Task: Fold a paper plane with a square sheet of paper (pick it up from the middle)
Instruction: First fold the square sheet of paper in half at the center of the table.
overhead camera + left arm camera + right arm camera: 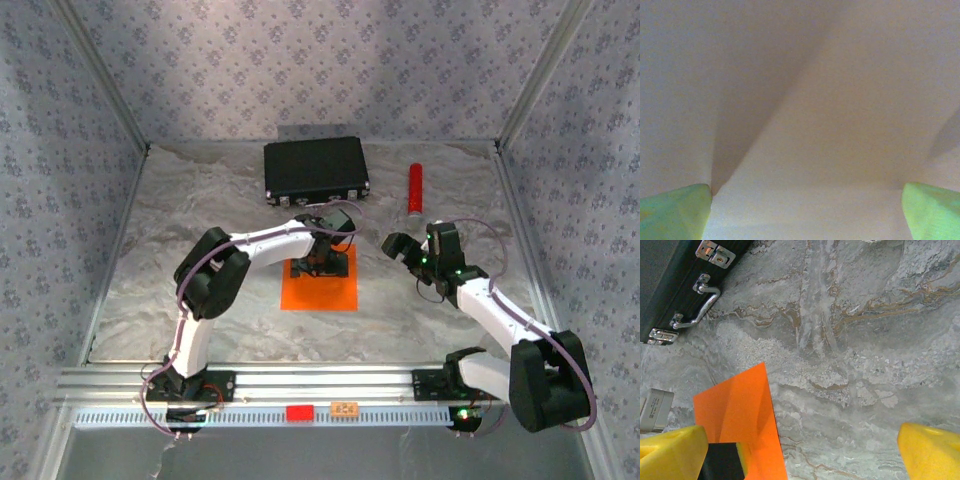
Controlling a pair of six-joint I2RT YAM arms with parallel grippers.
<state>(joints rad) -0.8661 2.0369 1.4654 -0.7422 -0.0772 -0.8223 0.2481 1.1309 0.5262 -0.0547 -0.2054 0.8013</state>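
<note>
Top view: the orange sheet (318,292) lies flat on the desk (200,230), mid-field, just in front of the black case (315,170). We see no crease or fold in it, so we judge the plane not yet begun; the pick-up from the middle and every fold are left to do. The left jaws point down over the far half of the sheet. The right jaws hang spread just to its right, apart from it. Left wrist view: green pads (672,212) stand wide apart with nothing between them. The pale, blurred surface below is very near, and we cannot tell whether they touch it. Right wrist view: yellow pads (932,450) are spread and hold nothing. One pad overlaps the sheet's edge here, and bare desk lies between the two.
</note>
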